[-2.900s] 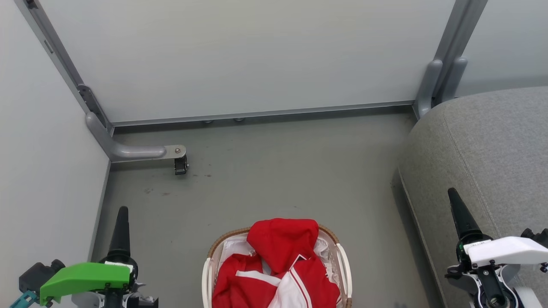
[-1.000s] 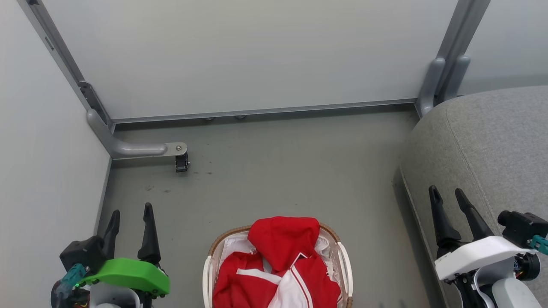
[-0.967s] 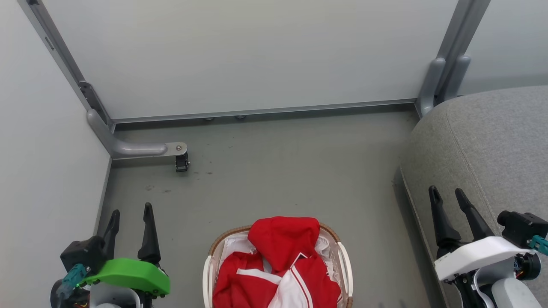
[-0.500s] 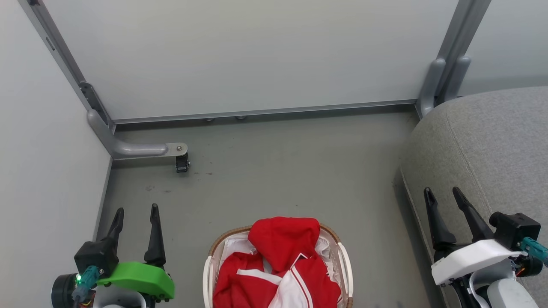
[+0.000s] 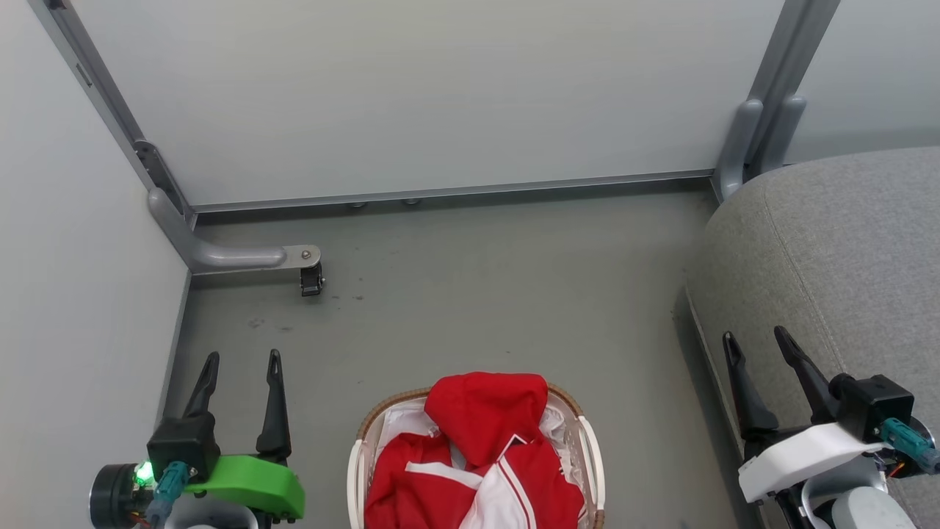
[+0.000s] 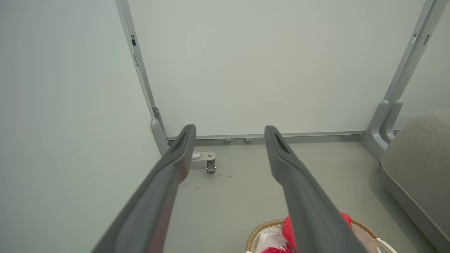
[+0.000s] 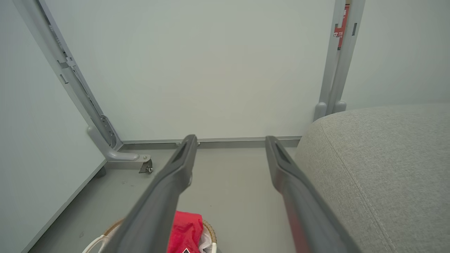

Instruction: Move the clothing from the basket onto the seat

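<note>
Below me, bright red fabric clothing filled the oval cream basket near the grey upholstered seat. My left gripper and right gripper stood wide, empty.

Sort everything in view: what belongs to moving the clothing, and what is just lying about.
For the job: red-and-white clothing, heaped in the basket; grey seat; left gripper and right gripper, both open and empty.
Just there: caster wheel, metal foot, partition panels, floor.
</note>
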Motion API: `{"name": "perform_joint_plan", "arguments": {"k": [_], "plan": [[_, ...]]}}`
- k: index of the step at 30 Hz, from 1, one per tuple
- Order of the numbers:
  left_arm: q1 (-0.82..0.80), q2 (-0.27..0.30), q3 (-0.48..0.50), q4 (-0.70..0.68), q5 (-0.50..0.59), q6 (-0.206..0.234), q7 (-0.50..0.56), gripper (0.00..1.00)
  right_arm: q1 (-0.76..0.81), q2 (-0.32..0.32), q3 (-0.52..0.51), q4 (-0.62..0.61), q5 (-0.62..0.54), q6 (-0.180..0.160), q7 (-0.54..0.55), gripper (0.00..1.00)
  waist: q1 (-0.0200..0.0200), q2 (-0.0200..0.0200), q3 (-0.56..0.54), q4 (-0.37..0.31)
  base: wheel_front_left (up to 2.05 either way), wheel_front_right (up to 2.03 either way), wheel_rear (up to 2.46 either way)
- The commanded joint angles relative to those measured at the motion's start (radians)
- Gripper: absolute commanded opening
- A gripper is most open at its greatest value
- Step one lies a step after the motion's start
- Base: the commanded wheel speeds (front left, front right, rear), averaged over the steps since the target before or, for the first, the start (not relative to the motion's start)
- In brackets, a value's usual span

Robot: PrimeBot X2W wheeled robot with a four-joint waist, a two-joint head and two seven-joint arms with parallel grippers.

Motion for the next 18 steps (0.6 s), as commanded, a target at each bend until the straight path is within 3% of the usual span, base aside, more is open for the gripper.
{"name": "perform_joint_plan", "arguments": {"k": [1, 18], "plan": [[0.013, -0.004, 0.003, -0.008, 0.026, -0.004, -0.009, 1.0, 0.011, -0.003, -0.002, -0.001, -0.026, 0.0, -0.009, 1.0, 0.0, 0.0, 0.0, 0.0, 0.0, 0.0, 0.0], [0.033, -0.032, 0.033, 0.005, 0.126, -0.024, -0.036, 1.0, 0.024, 0.003, -0.009, 0.02, -0.128, 0.0, -0.038, 1.0, 0.0, 0.0, 0.01, -0.002, 0.0, 0.0, 0.0]]}}
